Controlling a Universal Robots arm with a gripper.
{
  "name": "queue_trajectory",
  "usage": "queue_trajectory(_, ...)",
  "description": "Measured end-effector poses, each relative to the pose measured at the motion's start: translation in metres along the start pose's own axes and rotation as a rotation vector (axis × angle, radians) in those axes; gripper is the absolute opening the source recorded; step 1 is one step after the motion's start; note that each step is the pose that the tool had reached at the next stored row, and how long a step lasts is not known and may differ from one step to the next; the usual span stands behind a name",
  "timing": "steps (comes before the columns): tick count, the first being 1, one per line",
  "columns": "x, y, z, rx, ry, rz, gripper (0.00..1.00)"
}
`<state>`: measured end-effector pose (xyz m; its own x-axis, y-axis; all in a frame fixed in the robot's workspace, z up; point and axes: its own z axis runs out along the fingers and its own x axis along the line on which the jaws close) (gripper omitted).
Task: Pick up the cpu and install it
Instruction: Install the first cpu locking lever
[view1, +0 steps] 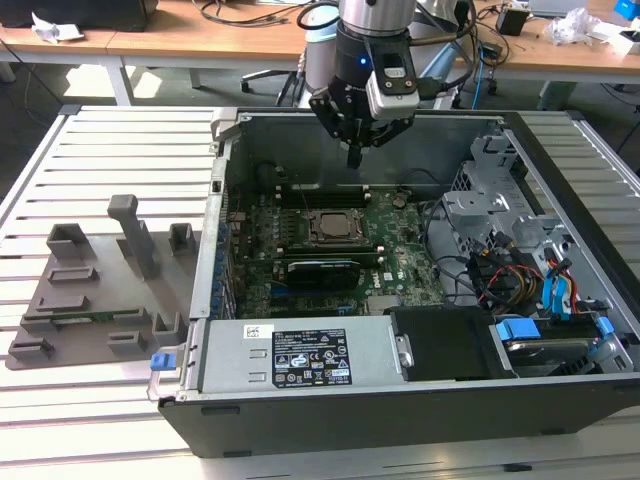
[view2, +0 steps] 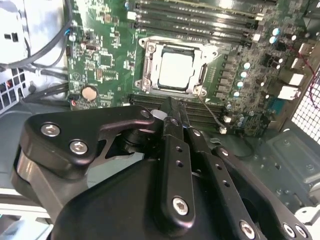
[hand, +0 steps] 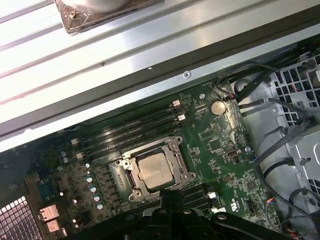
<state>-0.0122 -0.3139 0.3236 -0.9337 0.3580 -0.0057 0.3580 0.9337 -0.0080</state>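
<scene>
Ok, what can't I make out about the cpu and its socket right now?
- Whether the cpu is fully seated in the socket frame: both wrist views look down on it, so its underside is hidden.
- The frame's near edge in the first wrist view: covered by the pincer.
- Part of the motherboard in the second wrist view: hidden behind the pincer's body.
- Whether the frame is latched: too small in the exterior view.
</scene>
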Motion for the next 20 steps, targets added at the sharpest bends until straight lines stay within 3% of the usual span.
queue_trajectory(12, -0.0001, 0.0000, 0.0000, -0.0008, -0.0009, -0.128, 0.11)
queue_trajectory(20, -0.0001, 0.0000, 0.0000, -0.0012, -0.0014, -0.189, 0.11)
